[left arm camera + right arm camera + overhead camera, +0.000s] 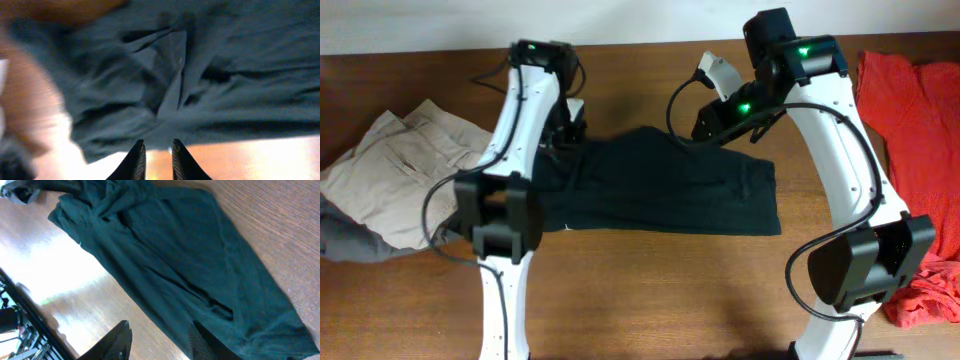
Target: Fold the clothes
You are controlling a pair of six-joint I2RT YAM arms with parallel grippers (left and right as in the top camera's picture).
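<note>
- A black T-shirt (660, 190) lies spread sideways across the middle of a brown wooden table (650, 290). It is mostly flat, with bunched folds at its left end.
- A small white label (80, 243) shows at the shirt's edge nearest the arm bases.
- The left gripper (159, 161) hangs over the rumpled end of the shirt. Its two dark fingers (135, 160) stand almost together, with only a thin strip of table between them, and they hold nothing. This view is blurred.
- The right gripper (160, 342) is at the far edge of the shirt, partly open and gripping nothing. One of its tips overlaps the cloth in its wrist view, and I cannot tell whether it touches.
- Beige trousers (390, 170) lie heaped at the table's left end, on top of a grey cloth (350, 243).
- Red garments (920, 110) lie at the right end, apart from the shirt.
</note>
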